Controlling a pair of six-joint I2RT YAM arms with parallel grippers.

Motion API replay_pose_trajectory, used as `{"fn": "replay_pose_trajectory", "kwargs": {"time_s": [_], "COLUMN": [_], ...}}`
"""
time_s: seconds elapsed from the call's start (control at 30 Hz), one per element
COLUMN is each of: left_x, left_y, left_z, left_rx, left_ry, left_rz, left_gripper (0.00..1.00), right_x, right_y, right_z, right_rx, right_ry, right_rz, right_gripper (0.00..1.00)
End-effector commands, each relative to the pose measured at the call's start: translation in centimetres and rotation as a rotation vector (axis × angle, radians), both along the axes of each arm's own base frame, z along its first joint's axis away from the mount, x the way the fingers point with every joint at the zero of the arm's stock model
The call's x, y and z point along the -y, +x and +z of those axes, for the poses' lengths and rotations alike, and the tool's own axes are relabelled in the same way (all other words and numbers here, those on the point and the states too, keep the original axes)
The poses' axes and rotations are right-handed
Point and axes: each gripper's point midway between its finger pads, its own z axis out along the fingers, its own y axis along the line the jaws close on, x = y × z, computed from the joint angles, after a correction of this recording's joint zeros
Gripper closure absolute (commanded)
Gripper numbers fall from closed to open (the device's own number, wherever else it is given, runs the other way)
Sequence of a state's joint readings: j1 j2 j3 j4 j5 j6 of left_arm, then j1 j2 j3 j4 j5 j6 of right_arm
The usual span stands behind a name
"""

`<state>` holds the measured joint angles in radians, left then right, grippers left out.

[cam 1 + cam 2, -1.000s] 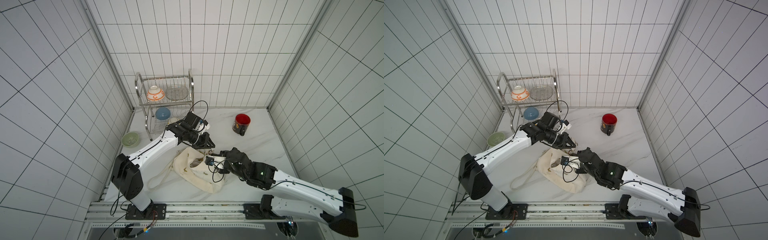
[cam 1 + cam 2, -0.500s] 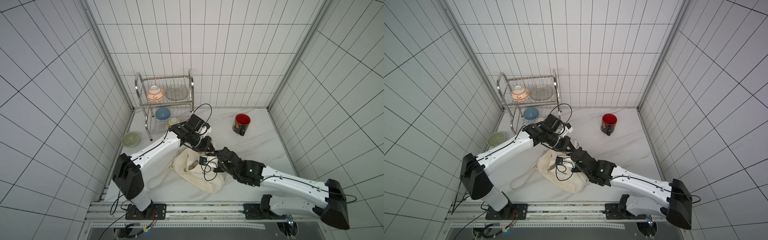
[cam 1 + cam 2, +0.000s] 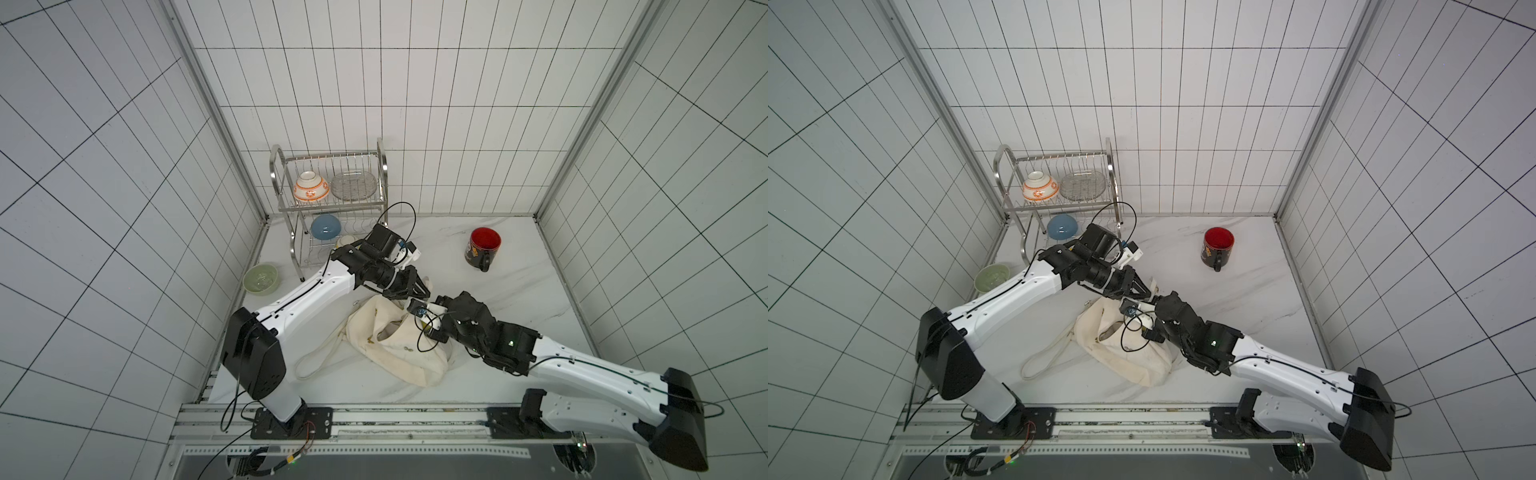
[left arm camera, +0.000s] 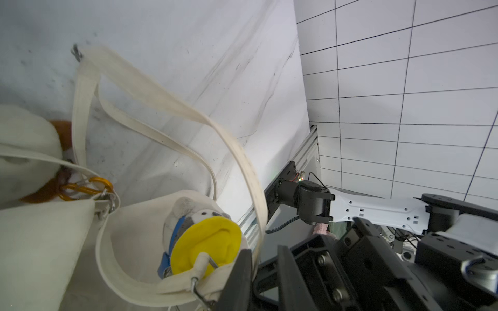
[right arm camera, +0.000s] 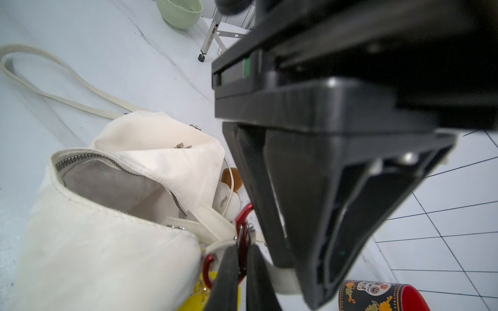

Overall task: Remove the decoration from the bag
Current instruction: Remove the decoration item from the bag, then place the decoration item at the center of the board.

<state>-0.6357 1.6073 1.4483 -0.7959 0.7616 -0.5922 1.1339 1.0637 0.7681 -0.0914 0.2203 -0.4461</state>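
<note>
I have two arms and two hands. There is one bag [image 3: 399, 349]. It has two soft toys and two clips on it. I also count one mug [image 3: 482, 249], one rack [image 3: 286, 166], one clear dish [image 3: 354, 187] and four bowls. They are an orange and white bowl [image 3: 311, 189], a blue bowl, a green bowl and a white and yellow bowl. The white and yellow bowl by the blue bowl is half hidden.

The bag lies on the table [image 3: 498, 282], near the front, between my two arms. The mug is well apart from it, toward the back.

The bag is soft, cream white and all crumpled. It has a few small brown marks. Its zip [image 5: 80, 157] is open and I can see grey cloth inside. One long strap [image 4: 237, 150] loops up off the table.

The grey toy [image 4: 204, 242] has a round yellow hat and a blue ribbon. It sits at the bag's edge. The white and brown toy [image 5: 229, 196] lies just beside the bag. The gold clip [image 4: 86, 188] hooks onto a metal ring at the bag's corner.

My right hand [image 5: 241, 282] is squeezed tight on the red clip [image 5: 242, 223], right at the bag. The fingers of my left hand [image 4: 262, 258] are a little apart, and the strap runs down into the gap between them.
</note>
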Motion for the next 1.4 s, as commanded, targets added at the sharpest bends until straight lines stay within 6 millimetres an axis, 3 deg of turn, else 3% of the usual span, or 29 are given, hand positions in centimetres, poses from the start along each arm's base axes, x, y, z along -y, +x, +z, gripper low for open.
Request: {"fn": "replay_pose_trajectory", "kwargs": {"time_s": [0.0, 0.2, 0.37, 0.43, 0.53, 0.73, 0.9, 1.03, 1.13, 1.37], "left_x": [-1.9, -6.1, -7.9, -8.4, -8.4, -6.4, -5.7, -5.5, -5.2, -2.5], "left_y": [1.7, 3.4, 1.3, 0.3, -1.6, -6.2, -5.0, -3.4, -2.3, -2.9], "left_z": [2.4, 4.0, 2.1, 0.8, -0.8, -4.6, -6.4, -7.6, -6.9, -1.0], "left_rx": [0.070, 0.149, 0.263, 0.298, 0.358, 0.612, 0.716, 0.749, 0.811, 0.880], "left_ry": [-0.041, -0.046, 0.028, 0.059, 0.076, 0.121, 0.143, 0.221, 0.240, 0.047], "left_rz": [0.072, 0.185, 0.162, 0.152, 0.094, -0.147, -0.175, -0.189, -0.188, -0.187], "left_gripper": [0.70, 0.60, 0.51, 0.47, 0.45, 0.37, 0.37, 0.37, 0.36, 0.35], "right_x": [-0.3, 1.0, 2.4, 3.4, 5.0, 6.8, 8.2, 8.4, 8.2, 7.7], "right_y": [0.5, 1.1, 1.0, 1.6, 2.1, 2.4, 3.1, 3.0, 3.1, 3.7], "right_z": [3.6, 4.9, 4.5, 3.4, 2.3, -0.2, -2.0, -2.0, -1.8, -0.6], "right_rx": [0.015, -0.012, -0.145, -0.208, -0.259, -0.424, -0.547, -0.577, -0.596, -0.582], "right_ry": [0.169, 0.236, 0.282, 0.261, 0.222, 0.230, 0.232, 0.252, 0.274, 0.349], "right_rz": [-0.034, -0.090, -0.108, -0.156, -0.218, -0.282, -0.347, -0.341, -0.325, -0.325], "right_gripper": [1.00, 1.00, 1.00, 1.00, 0.99, 0.85, 0.73, 0.68, 0.67, 0.66]}}
